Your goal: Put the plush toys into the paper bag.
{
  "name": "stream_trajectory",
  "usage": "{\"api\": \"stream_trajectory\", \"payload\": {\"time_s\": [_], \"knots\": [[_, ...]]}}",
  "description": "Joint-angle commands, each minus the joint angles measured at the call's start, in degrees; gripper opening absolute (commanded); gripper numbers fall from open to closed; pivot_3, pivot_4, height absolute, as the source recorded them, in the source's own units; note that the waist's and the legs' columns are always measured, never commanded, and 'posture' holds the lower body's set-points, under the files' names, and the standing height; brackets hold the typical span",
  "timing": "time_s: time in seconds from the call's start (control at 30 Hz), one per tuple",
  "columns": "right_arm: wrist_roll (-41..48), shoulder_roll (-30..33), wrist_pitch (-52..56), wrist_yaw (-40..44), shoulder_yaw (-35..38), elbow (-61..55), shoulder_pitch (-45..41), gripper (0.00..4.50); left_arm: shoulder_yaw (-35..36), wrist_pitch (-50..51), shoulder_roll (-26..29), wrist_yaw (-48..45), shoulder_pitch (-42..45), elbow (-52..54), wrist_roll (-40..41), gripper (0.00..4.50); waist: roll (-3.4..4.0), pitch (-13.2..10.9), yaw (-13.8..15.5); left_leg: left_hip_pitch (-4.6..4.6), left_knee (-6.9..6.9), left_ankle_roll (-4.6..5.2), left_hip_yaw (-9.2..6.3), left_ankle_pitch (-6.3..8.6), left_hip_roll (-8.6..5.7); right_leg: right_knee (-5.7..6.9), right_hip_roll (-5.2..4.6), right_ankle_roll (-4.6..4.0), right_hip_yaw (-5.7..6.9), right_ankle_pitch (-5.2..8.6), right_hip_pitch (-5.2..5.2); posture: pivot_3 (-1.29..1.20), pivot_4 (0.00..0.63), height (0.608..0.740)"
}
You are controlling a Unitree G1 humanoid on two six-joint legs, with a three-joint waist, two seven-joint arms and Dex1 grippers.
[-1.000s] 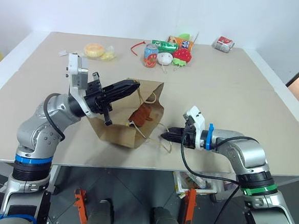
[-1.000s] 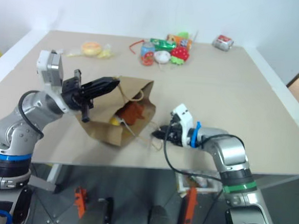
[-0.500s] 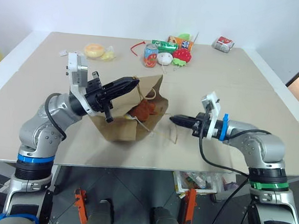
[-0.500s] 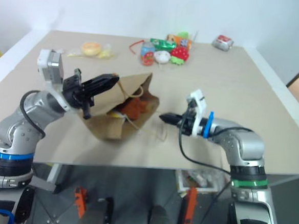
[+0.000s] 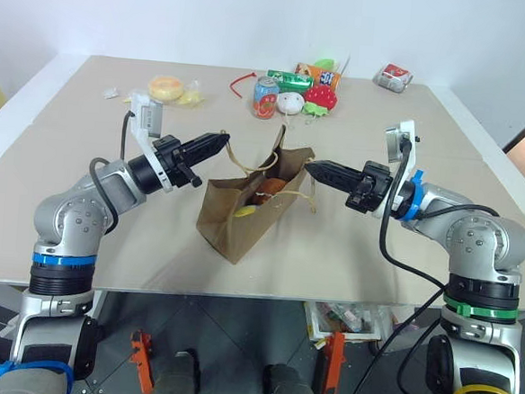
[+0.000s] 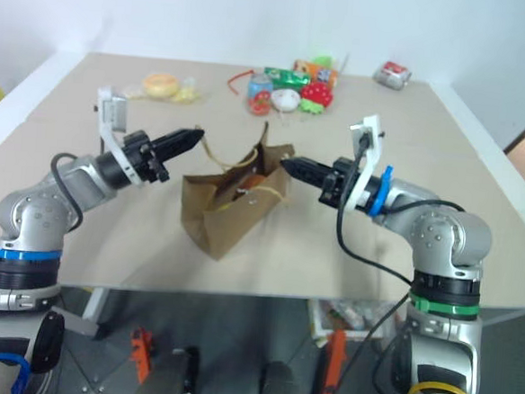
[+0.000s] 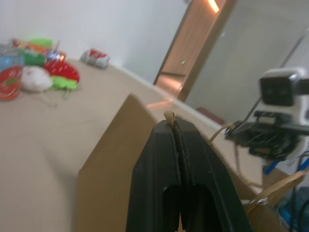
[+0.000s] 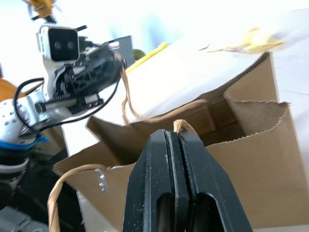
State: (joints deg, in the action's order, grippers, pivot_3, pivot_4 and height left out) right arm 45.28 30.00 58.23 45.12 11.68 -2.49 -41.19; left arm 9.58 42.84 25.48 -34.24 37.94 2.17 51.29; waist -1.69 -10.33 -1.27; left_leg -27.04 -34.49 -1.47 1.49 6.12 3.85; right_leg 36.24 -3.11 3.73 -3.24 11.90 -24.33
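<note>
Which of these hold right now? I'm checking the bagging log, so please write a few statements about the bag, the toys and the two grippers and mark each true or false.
1. The paper bag stands with its mouth up. True.
2. The brown plush toy lies on the table beside the bag. False: it is inside the bag, next to the yellow plush toy.
3. The right gripper is shut on a cord handle. True.
4. The left gripper is wide open. False: its fingers pinch the other cord handle.
</note>
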Motion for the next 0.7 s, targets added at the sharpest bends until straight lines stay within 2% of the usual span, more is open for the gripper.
{"api": "stream_trajectory", "payload": {"time_s": [0.03, 0.07, 0.1, 0.13, 0.2, 0.3, 0.33, 0.4, 0.6, 0.7], "knots": [[0.4, -0.4, -1.3, -3.0, 2.8, 2.6, -3.4, 0.53, 1.0, -0.4, 0.2, -1.0, 1.0, 0.7, -0.4, 0.98, 0.0, 0.0, 0.0, 0.0, 0.0, 0.0, 0.0, 0.0, 0.0, 0.0, 0.0, -0.01, 0.0, -0.01, 0.0, 0.0, 0.15, 0.74], [0.4, -0.2, -1.3, -3.0, 2.7, 2.4, -3.5, 0.85, 1.4, -0.4, 0.2, -1.4, 1.0, 0.8, 0.0, 1.33, 0.0, 0.0, 0.0, 0.0, 0.0, 0.0, 0.0, 0.0, 0.0, -0.01, 0.0, -0.03, 0.0, -0.02, 0.0, 0.0, 0.15, 0.74], [0.2, 0.0, -1.2, -3.1, 2.4, 2.4, -3.7, 0.85, 1.9, -0.5, 0.0, -1.6, 1.0, 0.9, 0.5, 1.33, 0.0, 0.0, 0.0, 0.0, 0.0, 0.0, 0.0, 0.0, 0.0, -0.01, 0.0, -0.03, 0.0, -0.02, 0.0, 0.0, 0.15, 0.74], [0.1, 0.4, -1.3, -2.7, 2.1, 2.2, -3.7, 1.13, 2.8, -0.2, -0.3, -2.0, 1.0, 1.1, 1.9, 1.61, 0.0, 0.0, 0.0, 0.0, 0.0, 0.0, 0.0, 0.0, 0.0, 0.0, 0.0, -0.03, 0.0, -0.02, 0.0, 0.0, 0.15, 0.74], [0.2, 0.8, -0.8, -3.1, 2.3, 3.0, -4.2, 2.04, 4.6, 0.6, -0.6, -3.0, 0.9, 1.6, 4.9, 2.44, 0.0, 0.0, 0.0, 0.0, 0.0, 0.0, 0.0, 0.0, 0.0, 0.0, 0.0, -0.05, 0.0, -0.03, -0.01, 0.0, 0.15, 0.74], [2.4, 1.5, 0.6, -1.9, 3.4, 2.9, -4.6, 3.01, 6.9, 2.2, -0.5, -3.7, 0.9, 1.3, 8.6, 3.36, 0.0, 0.0, 0.0, 0.0, 0.01, 0.0, 0.0, 0.0, 0.0, 0.0, 0.0, -0.09, 0.0, -0.05, -0.01, 0.0, 0.15, 0.74], [3.3, 1.8, 1.2, -1.5, 3.9, 2.8, -4.8, 3.24, 8.0, 3.1, -0.2, -3.8, 1.0, 0.9, 10.2, 3.61, 0.0, 0.0, 0.0, -0.02, 0.02, 0.0, 0.0, 0.0, 0.0, 0.0, 0.0, -0.09, 0.0, -0.05, -0.02, 0.0, 0.15, 0.74], [4.2, 2.0, 1.5, -1.3, 4.7, 2.9, -5.0, 3.28, 9.5, 4.3, 0.3, -3.9, 1.1, 0.4, 12.5, 4.36, 0.0, 0.0, 0.0, -0.02, 0.04, 0.0, 0.0, 0.0, 0.0, 0.0, 0.0, -0.1, 0.0, -0.05, -0.03, 0.0, 0.15, 0.74], [12.8, -0.8, 1.4, -4.2, 13.1, 5.0, -8.0, 3.28, 14.1, 8.1, 2.5, -4.6, 1.1, -2.1, 19.0, 4.44, 0.0, 0.0, 0.0, -0.02, 0.04, 0.0, 0.0, 0.0, 0.0, 0.0, 0.0, -0.07, 0.0, -0.03, -0.02, 0.0, 0.15, 0.74], [14.2, -1.2, 0.3, -5.6, 15.4, 5.6, -8.6, 3.28, 14.7, 9.3, 4.0, -5.9, -0.1, -2.0, 19.7, 4.44, 0.0, 0.0, -0.1, -0.02, 0.04, 0.01, -0.01, 0.0, 0.0, 0.0, 0.0, -0.02, 0.01, -0.01, -0.04, 0.0, 0.15, 0.74]]}}
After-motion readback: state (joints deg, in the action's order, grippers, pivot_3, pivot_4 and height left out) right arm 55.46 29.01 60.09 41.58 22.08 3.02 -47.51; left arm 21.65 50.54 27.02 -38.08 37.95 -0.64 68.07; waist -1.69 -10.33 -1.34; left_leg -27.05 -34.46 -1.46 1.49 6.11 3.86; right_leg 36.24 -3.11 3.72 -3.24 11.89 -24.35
